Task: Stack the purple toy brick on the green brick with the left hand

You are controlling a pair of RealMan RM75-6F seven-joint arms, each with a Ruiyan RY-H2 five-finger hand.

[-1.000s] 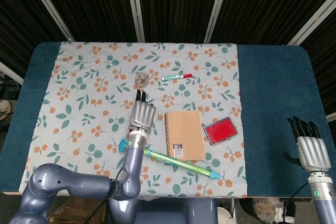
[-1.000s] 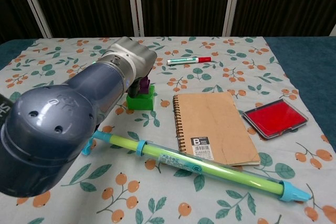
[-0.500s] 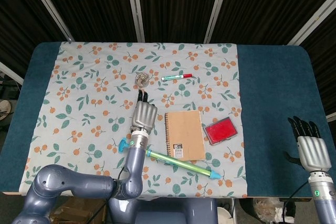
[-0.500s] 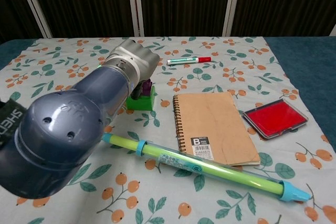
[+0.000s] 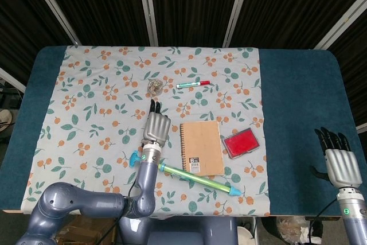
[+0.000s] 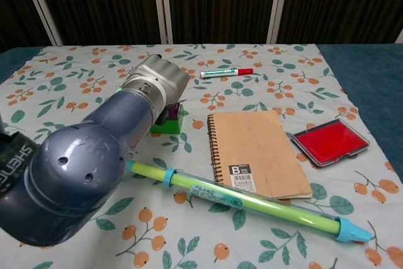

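Observation:
In the chest view the purple brick (image 6: 171, 114) sits on top of the green brick (image 6: 167, 125), both half hidden behind my left hand (image 6: 158, 80). The hand reaches down over them and grips the purple brick; its fingertips are hidden. From the head view my left hand (image 5: 155, 127) covers both bricks, just left of the notebook. My right hand (image 5: 338, 163) rests at the table's lower right on the blue cloth, fingers apart and holding nothing.
A brown spiral notebook (image 5: 202, 147) lies right of the left hand, with a red stamp pad (image 5: 240, 143) beyond it. A long green tube pen (image 5: 198, 179) lies along the front. A red-green marker (image 5: 192, 84) and a small silvery object (image 5: 155, 86) lie further back.
My left hand has lowered the purple brick down onto the green brick and shifted slightly toward me. The right hand has not moved.

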